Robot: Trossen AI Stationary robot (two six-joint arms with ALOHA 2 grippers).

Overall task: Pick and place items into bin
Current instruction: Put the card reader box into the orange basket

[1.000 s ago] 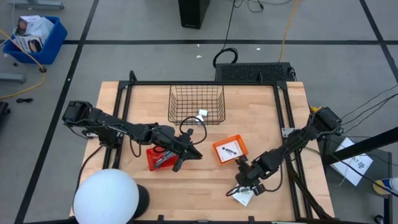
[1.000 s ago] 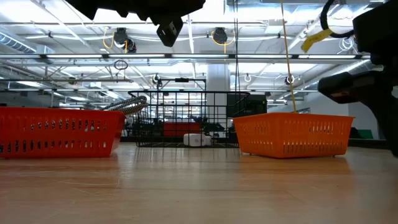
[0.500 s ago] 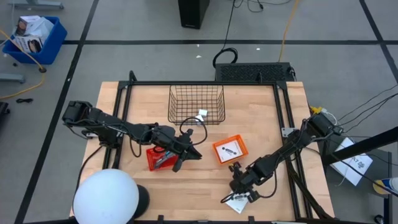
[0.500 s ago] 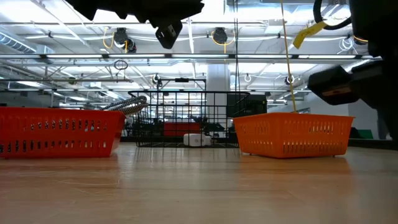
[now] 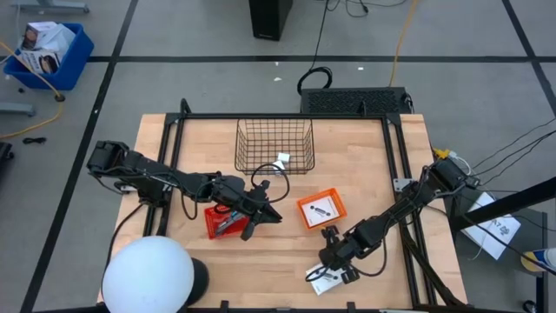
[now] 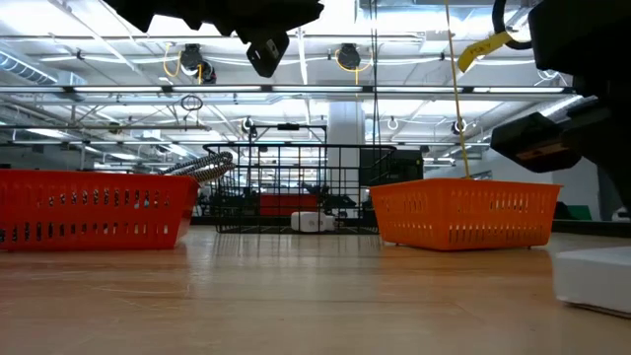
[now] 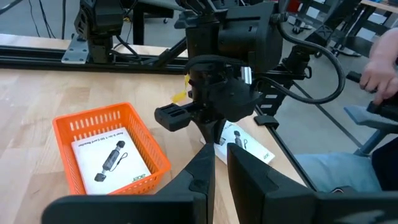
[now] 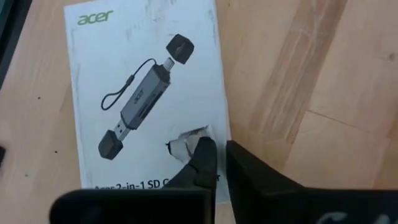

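Note:
A white card (image 8: 146,93) printed with a black and grey card reader lies flat on the wood near the table's front edge (image 5: 323,278), right of centre. It shows at the right of the low view (image 6: 595,279). My right gripper (image 5: 333,258) stands over its long edge, shut (image 8: 221,155). A second card lies in the orange basket (image 5: 321,209). A white cube (image 5: 282,160) rests on the floor of the black wire bin (image 5: 274,146). My left gripper (image 5: 263,219) hovers beside the red basket (image 5: 221,222), which holds a grey tool. Its fingers are nearly together with nothing between them (image 7: 221,168). My right gripper comes from above, pointing down, at the card's long edge (image 8: 219,134). One fingertip (image 8: 202,154) sits on the card's face beside a small crumpled raised bit (image 8: 185,142); the other is over the bare wood. The card lies flat on the table.
A white dome (image 5: 148,274) stands at the table's front left corner. The black frame rails (image 5: 174,148) run along both sides of the table. A person's hand (image 7: 380,68) shows beyond the table's front edge.
My right gripper has shut at the card's edge while moving toward the table's left and near edges. The card has slid along the table with it and turned a little, and now shows in the low view.

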